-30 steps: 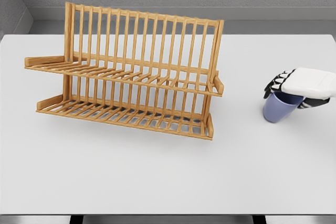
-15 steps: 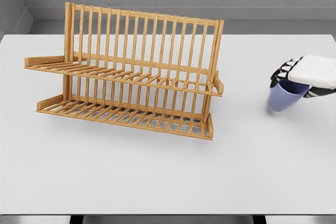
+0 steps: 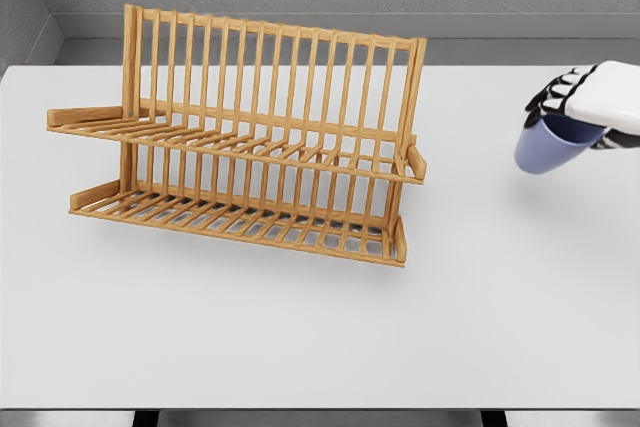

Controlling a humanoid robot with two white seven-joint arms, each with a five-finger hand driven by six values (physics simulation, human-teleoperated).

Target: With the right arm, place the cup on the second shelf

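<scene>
White bench (image 3: 300, 337) is carrying a wooden rack (image 3: 250, 147), well left of the fingers (image 3: 548, 97). Right hand (image 3: 590, 97) is gripping the tilted blue cup (image 3: 548, 145) by its rim; such a shallow hold risks slipping in transit.

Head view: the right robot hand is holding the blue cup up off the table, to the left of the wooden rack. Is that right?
Not quite. The head view shows the right robot hand holding the blue cup up off the table, but to the right of the wooden rack, not to its left.
</scene>
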